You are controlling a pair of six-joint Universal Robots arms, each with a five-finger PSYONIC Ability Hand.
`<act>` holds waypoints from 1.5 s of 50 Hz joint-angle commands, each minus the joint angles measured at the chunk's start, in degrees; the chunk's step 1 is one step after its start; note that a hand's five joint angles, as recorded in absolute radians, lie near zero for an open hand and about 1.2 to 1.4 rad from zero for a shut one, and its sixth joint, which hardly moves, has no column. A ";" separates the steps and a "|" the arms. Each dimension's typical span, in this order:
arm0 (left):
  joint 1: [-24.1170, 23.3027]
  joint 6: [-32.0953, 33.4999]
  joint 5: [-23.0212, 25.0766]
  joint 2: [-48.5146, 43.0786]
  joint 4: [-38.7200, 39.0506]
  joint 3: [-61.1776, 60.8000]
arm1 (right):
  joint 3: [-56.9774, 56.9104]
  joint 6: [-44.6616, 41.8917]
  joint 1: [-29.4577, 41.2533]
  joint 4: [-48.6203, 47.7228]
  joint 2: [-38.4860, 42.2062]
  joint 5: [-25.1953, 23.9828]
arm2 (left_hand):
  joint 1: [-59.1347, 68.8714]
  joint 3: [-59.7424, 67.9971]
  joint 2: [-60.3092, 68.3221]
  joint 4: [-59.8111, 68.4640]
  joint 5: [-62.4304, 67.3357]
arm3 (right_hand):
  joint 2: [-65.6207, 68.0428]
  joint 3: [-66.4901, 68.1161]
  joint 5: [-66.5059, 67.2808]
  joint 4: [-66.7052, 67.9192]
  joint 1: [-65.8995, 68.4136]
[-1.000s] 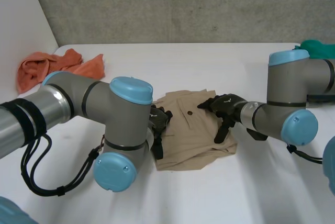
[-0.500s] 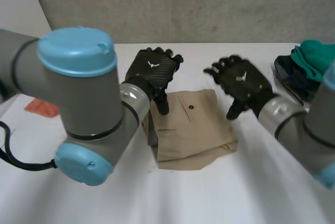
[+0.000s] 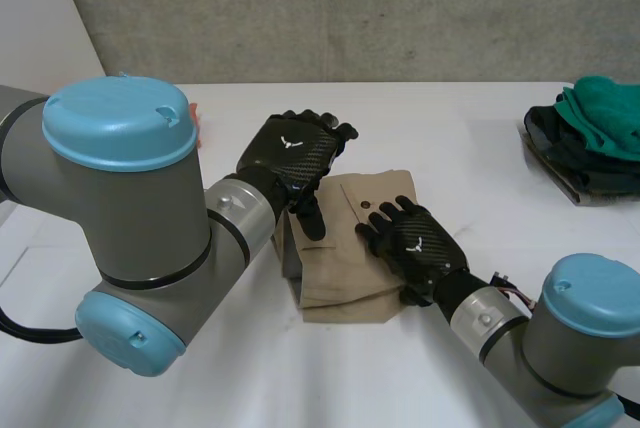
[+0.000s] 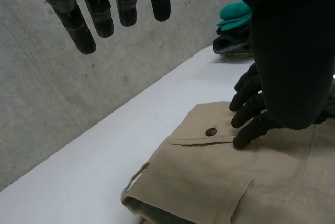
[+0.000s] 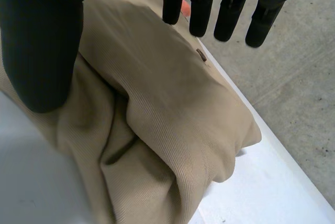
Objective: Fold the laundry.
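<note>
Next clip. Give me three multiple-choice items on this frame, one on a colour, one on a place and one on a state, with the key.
1. What colour are the pants?
A. tan
B. blue
C. red

2. Where on the table is the green-topped pile?
A. near edge, middle
B. far right
C. on the pants

3. How is the left hand?
A. shut on the pants
B. shut, holding nothing
C. open, in the air

Key:
1 A: the folded cloth is tan in every view.
2 B: in the head view the pile lies by the right edge, apart from the pants.
3 C: in the left wrist view its fingers hang straight and touch nothing.
</note>
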 commanded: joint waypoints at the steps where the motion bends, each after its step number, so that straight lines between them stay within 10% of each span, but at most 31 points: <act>1: -0.06 0.04 0.00 0.08 0.54 -0.07 | -3.75 -1.43 0.00 -0.28 3.81 0.10 | -0.37 -0.67 -0.72 -1.57 -2.67 | 12.64 12.45 12.59 12.56 12.64; 16: 0.03 0.04 0.00 0.25 0.54 -0.15 | -13.15 -0.73 1.49 0.07 8.37 0.63 | -0.37 -0.67 -0.72 -1.57 -2.67 | 15.67 15.48 15.63 15.59 15.67; 26: 0.03 -0.05 0.00 0.25 0.80 -0.59 | -20.44 0.76 2.02 0.69 11.10 1.25 | -0.37 -0.67 -0.72 -1.57 -2.67 | 59.34 59.15 59.29 59.26 59.34; 39: 0.64 -0.05 0.00 2.01 1.85 -0.07 | -30.81 3.83 0.62 2.62 7.50 0.63 | -0.37 -0.67 -0.72 -1.57 -2.67 | 59.35 59.16 59.31 59.27 59.35; 58: 0.47 -0.66 0.09 4.47 4.14 -0.77 | -48.22 32.66 -29.61 -16.80 6.70 2.92 | -0.20 -0.50 -0.55 -1.40 -2.50 | 59.35 59.16 59.31 59.27 59.35; 75: 0.20 -0.75 0.09 4.30 4.23 -0.77 | -47.88 39.43 -47.28 -25.06 28.49 -17.55 | -0.20 -0.50 -0.55 -1.40 -2.50 | 59.35 59.16 59.31 59.27 59.35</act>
